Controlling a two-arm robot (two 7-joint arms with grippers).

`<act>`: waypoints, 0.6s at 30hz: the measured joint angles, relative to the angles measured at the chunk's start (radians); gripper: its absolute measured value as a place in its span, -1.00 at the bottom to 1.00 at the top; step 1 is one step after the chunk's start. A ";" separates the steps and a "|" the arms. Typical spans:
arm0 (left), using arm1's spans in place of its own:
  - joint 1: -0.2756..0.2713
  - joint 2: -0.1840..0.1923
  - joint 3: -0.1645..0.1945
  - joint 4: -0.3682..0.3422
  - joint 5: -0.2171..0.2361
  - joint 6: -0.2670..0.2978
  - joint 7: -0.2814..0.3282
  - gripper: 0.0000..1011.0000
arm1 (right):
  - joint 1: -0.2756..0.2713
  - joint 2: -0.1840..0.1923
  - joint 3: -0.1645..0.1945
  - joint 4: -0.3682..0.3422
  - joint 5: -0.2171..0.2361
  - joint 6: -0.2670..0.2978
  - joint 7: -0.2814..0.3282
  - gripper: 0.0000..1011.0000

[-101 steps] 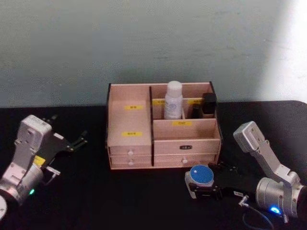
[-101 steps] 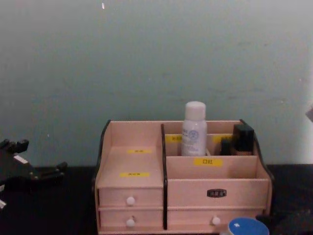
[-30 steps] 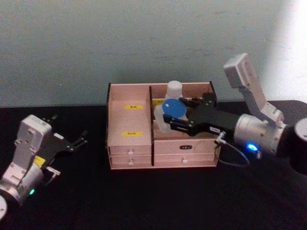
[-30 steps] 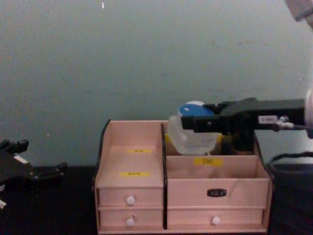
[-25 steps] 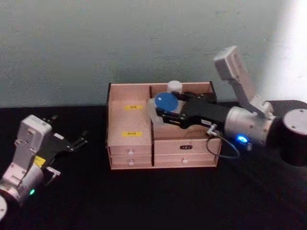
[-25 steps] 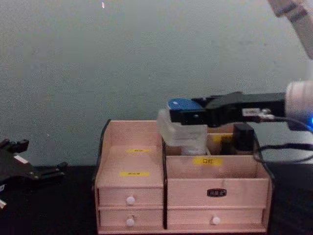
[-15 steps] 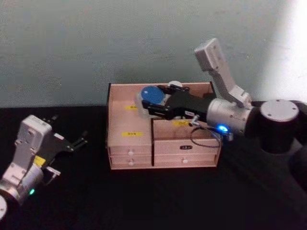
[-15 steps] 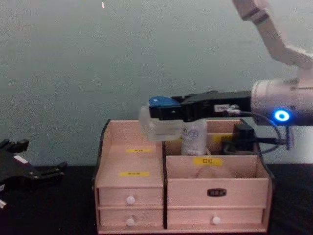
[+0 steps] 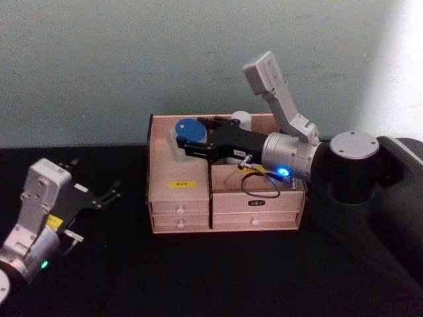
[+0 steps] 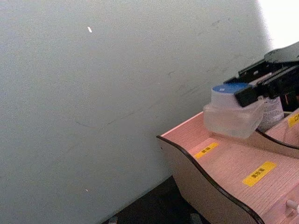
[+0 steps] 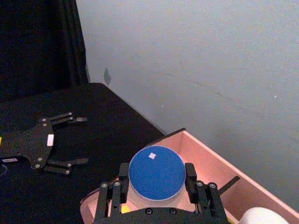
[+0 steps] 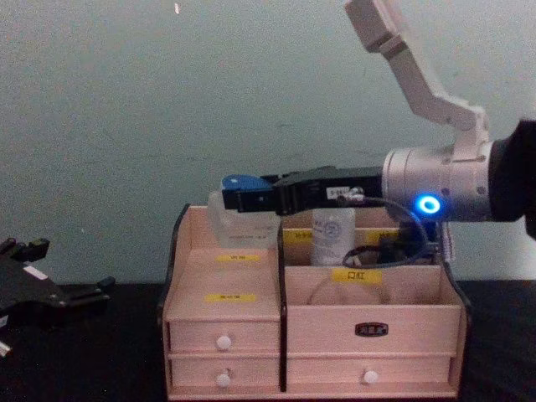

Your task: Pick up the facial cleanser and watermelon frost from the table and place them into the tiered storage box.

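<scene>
item: blue-lidded jar [image 9: 190,129], translucent body, round blue lid with a small pale square toward its edge; clamped on two sides by the right pincer [image 9: 192,139], black fingers closed against it just under the lid. position: in the air over the rear left tier of the tiered storage box [image 9: 258,198], above a yellow label, clear of the wood below in the left wrist view. right arm: reaches in from the right across the top of the box, blue light [image 12: 428,204] lit on the wrist, a thin cable [image 9: 254,185] looping down before the right-hand compartments. item: white bottle [image 12: 332,234] with a white cap, upright in a rear compartment right of the centre divider. box: light wood, dark side edges, small drawers with white knobs, standing on the black counter [image 9: 198,277] against a pale wall [image 9: 132,53]. left pincer [image 9: 96,176]: fingers spread wide, holding nothing, low over the counter well left of the box.
</scene>
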 joint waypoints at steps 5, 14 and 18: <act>0.000 0.000 0.000 0.000 0.000 0.000 0.000 0.98 | 0.018 -0.026 -0.006 0.056 -0.007 -0.010 0.011 0.40; 0.000 0.000 0.000 0.000 0.000 0.000 0.000 0.98 | 0.041 -0.055 -0.014 0.131 -0.020 -0.015 0.029 0.40; 0.000 0.000 0.000 0.000 0.000 0.000 0.000 0.98 | 0.047 -0.063 -0.015 0.154 -0.025 -0.011 0.034 0.40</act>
